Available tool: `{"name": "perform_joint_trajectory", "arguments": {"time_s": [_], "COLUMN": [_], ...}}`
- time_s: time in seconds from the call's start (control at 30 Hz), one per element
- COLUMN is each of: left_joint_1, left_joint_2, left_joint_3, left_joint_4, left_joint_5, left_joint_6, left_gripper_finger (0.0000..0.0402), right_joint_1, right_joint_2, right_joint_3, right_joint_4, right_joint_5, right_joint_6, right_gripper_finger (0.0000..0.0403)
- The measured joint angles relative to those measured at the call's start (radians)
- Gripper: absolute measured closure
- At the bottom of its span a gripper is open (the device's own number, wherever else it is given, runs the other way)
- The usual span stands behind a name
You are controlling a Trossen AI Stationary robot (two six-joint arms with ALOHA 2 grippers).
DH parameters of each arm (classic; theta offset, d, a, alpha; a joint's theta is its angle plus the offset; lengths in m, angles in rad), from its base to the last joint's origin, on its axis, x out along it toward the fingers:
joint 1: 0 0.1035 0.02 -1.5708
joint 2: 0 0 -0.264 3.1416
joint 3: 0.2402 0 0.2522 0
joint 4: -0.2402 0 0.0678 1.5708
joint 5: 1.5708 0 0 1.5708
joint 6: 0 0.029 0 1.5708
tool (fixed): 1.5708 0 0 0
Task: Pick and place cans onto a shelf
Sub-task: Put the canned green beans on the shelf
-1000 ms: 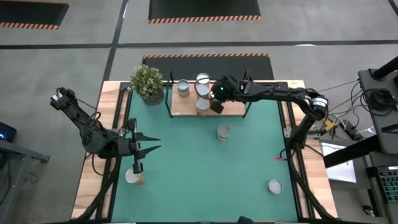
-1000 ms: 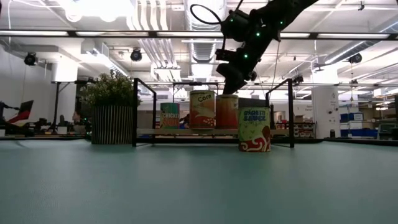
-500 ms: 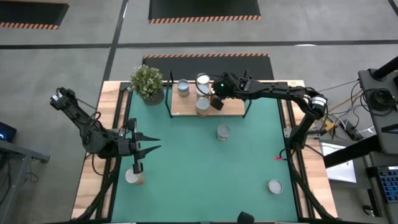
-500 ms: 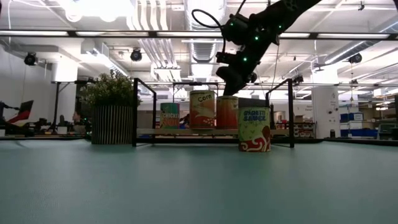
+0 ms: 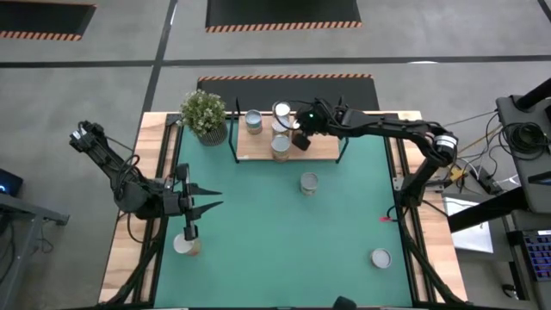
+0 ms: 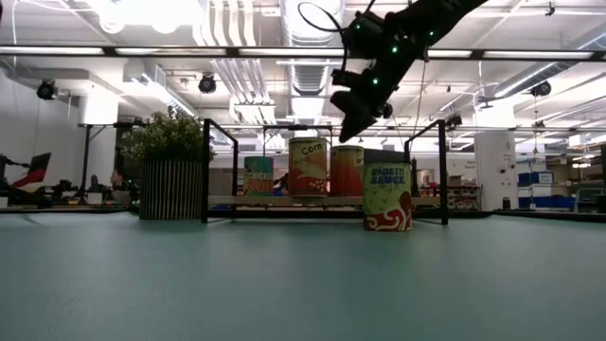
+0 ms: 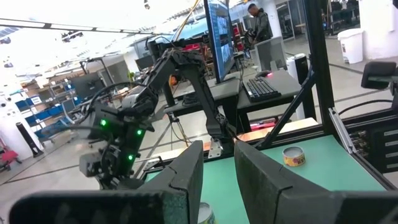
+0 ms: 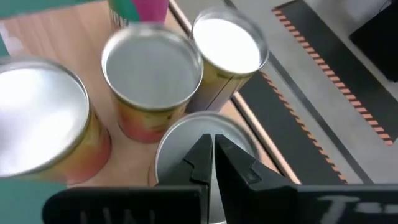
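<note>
The shelf [image 5: 320, 151] stands at the mat's far edge and carries several cans [image 8: 152, 68], upright on their bases. My right gripper [image 8: 211, 148] hangs shut just above one silver can top [image 8: 180, 146] on the shelf, and the low view shows it [image 6: 348, 131] clear above the orange can [image 6: 346, 170]. Another can [image 5: 309, 182] stands on the mat before the shelf, one [image 5: 380, 257] at the near right, one [image 5: 185, 245] at the near left. My left gripper [image 5: 212, 199] waits level over the mat's left side, open and empty.
A potted plant [image 5: 205, 114] stands at the shelf's left end. Black frame posts [image 6: 205, 170] rise at the shelf's ends. The green mat [image 5: 275, 232] lies between the arms. Desks and a person [image 7: 258, 25] show beyond the table.
My right gripper has risen a little above the cans on the shelf, staying shut with nothing in it. The cans have kept their places.
</note>
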Motion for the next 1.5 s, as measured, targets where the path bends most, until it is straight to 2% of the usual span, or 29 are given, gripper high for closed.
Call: {"name": "perform_joint_trajectory", "arguments": {"time_s": [0.27, 0.73, 1.5], "left_joint_1": [0.0, 0.0, 0.0], "left_joint_2": [0.0, 0.0, 0.0], "left_joint_3": [0.0, 0.0, 0.0], "left_joint_4": [0.0, 0.0, 0.0], "left_joint_5": [0.0, 0.0, 0.0], "left_joint_6": [0.0, 0.0, 0.0], "left_gripper_finger": [0.0326, 0.0326, 0.0326], "right_joint_1": [0.007, -0.011, -0.011], "right_joint_2": [-0.044, -0.061, -0.033], "right_joint_3": [0.001, 0.001, -0.027], "right_joint_4": [-0.023, -0.261, -0.197], "right_joint_5": [0.002, 0.082, 0.072], "right_joint_6": [0.007, 0.067, 0.087], "right_gripper_finger": [0.0394, 0.0394, 0.0394]}}
